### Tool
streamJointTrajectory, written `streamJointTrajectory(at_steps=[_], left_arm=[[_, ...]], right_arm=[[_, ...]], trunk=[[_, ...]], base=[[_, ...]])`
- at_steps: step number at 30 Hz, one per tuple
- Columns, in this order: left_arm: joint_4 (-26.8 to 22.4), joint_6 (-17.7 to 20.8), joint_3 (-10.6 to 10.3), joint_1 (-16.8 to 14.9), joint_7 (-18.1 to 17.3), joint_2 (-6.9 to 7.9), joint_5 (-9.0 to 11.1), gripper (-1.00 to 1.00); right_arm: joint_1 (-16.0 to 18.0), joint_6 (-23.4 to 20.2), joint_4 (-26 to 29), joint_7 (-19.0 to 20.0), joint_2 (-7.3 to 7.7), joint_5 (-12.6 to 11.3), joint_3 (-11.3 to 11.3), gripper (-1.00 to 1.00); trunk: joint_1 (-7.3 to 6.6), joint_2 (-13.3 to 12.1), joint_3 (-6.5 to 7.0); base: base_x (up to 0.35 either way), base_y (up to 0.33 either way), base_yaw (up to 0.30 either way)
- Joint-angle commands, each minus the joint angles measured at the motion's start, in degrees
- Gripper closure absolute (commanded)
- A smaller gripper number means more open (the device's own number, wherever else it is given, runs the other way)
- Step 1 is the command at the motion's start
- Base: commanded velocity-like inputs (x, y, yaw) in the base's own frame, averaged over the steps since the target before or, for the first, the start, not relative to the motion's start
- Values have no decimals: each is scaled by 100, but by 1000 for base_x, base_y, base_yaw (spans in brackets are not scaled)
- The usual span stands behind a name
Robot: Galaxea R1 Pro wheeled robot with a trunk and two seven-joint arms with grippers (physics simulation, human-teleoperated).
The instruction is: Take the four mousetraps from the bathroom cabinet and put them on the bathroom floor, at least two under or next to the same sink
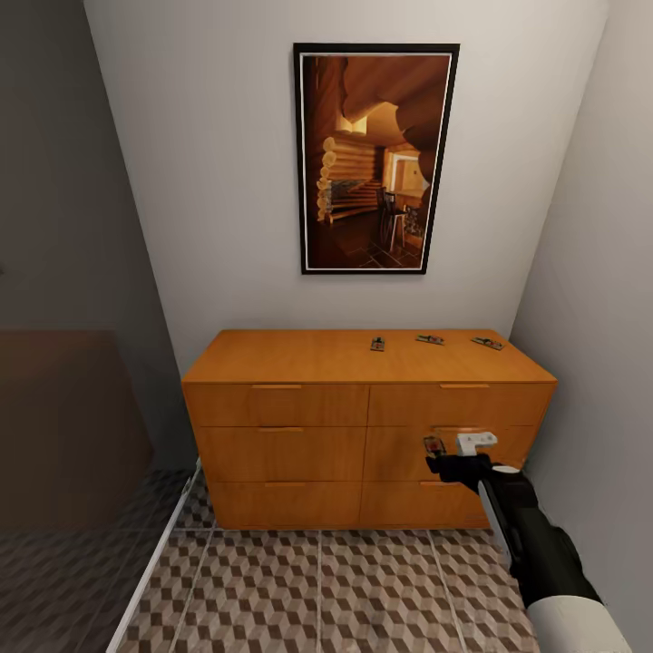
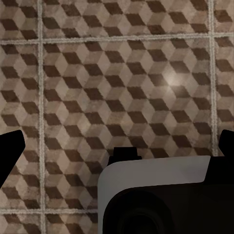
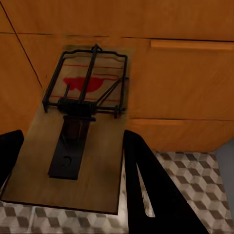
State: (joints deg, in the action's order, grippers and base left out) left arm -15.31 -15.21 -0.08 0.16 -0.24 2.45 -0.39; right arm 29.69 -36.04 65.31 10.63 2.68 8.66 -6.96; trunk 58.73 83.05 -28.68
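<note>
The bathroom floor (image 1: 299,589) runs across the foreground, its cube-patterned tiles meeting the base of the cabinet (image 1: 363,426). The cabinet stands against the pale back wall, its right end in the corner, with a framed picture (image 1: 375,156) of a timber interior hanging above it. Its drawer fronts are all closed.

On the cabinet's flat top, three mousetraps lie in a loose row toward the right rear: the first mousetrap (image 1: 377,344) just right of centre, the second mousetrap (image 1: 430,339) beside it, and the third mousetrap (image 1: 487,343) nearest the right edge. All three sit flat and apart from one another (finer detail is too small to read).

The right arm reaches forward in front of the lower right drawers. The right claw (image 1: 451,451) is clenched on the fourth mousetrap (image 3: 78,131), its dark fingers (image 3: 156,195) pressing the board's two long edges. In the right wrist view this trap shows a wire frame, a red mark and a dark metal plate, held off the floor before the drawer fronts.

The left claw (image 2: 117,151) hangs over bare floor tiles; its finger tips stand wide apart at the frame edges, released and holding nothing.
</note>
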Motion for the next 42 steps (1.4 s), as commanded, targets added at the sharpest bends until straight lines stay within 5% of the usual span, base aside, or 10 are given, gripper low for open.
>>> streamJointTrajectory(at_steps=[1, 14, 24, 29, 36, 42], left_arm=[[-7, -9, -1, 2, -2, 1, -4, -100], [-7, -9, -1, 2, -2, 1, 0, -100], [-7, -9, -1, 2, -2, -7, 11, -100], [-1, -9, 11, 2, -2, -8, 16, -100], [111, 1, 1, 2, 9, 7, 22, -100], [936, 12, -7, 4, 22, 13, 22, -100]], right_arm=[[5, 98, -145, 51, -1, 37, -9, 100], [5, 2483, -3066, 58, 50, 54, -7, 100], [-3, 5464, -6060, 42, 244, 49, -2, 100], [-87, 6341, -6368, 30, 245, 38, 1, 100], [-701, 7691, -6450, 13, 100, 17, 2, 100], [-1113, 8459, -6455, -414, -90, 14, -1, 100]], trunk=[[0, 3, -4], [0, 3, -4], [0, 3, -4], [0, 3, -4], [0, 3, -4], [0, 3, -4]], base=[[0, 0, 0], [0, 0, 0], [0, 0, 0], [0, 0, 0], [0, 0, 0], [0, 0, 0]])
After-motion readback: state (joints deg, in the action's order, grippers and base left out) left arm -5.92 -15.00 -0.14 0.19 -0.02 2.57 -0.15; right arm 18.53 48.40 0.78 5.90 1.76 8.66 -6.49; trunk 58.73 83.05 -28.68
